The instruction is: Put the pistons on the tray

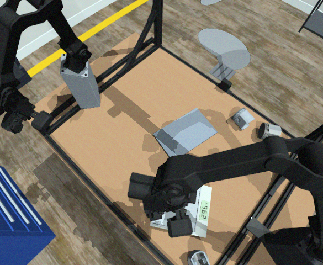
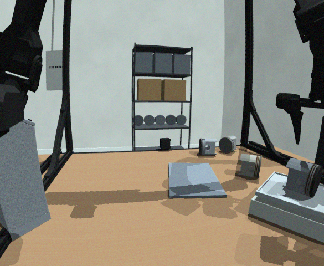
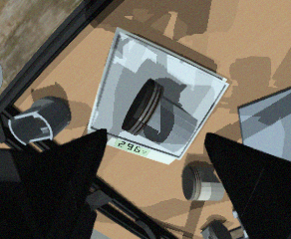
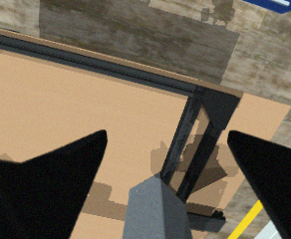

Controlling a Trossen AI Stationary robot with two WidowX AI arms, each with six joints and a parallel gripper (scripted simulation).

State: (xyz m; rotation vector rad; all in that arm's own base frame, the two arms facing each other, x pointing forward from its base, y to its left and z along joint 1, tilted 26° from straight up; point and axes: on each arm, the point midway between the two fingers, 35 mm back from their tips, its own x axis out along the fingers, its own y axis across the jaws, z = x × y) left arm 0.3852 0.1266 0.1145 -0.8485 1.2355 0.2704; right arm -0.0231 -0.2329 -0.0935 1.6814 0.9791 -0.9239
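Note:
The flat steel tray (image 1: 184, 132) (image 2: 194, 178) (image 3: 275, 124) lies empty mid-bench. One piston (image 2: 302, 177) (image 3: 152, 112) lies on its side on the scale (image 1: 202, 211) (image 2: 293, 209) (image 3: 131, 60), which reads 296. My left gripper (image 3: 156, 136) is open and hangs above this piston without touching it. Two pistons (image 1: 242, 118) (image 1: 269, 130) (image 2: 207, 147) (image 2: 227, 143) lie at the far edge. Another piston (image 2: 249, 165) (image 3: 200, 181) lies between the tray and the scale. A fifth piston (image 1: 198, 258) (image 3: 38, 121) lies at the near edge by the frame. My right gripper (image 4: 166, 135) is open and empty at the near corner.
A tall grey block (image 1: 80, 82) (image 2: 13, 183) (image 4: 155, 209) stands under the right arm's base at the bench corner. A black frame rail (image 1: 98, 194) (image 4: 136, 75) runs around the bench. The left arm (image 1: 241, 159) stretches over the bench beside the tray.

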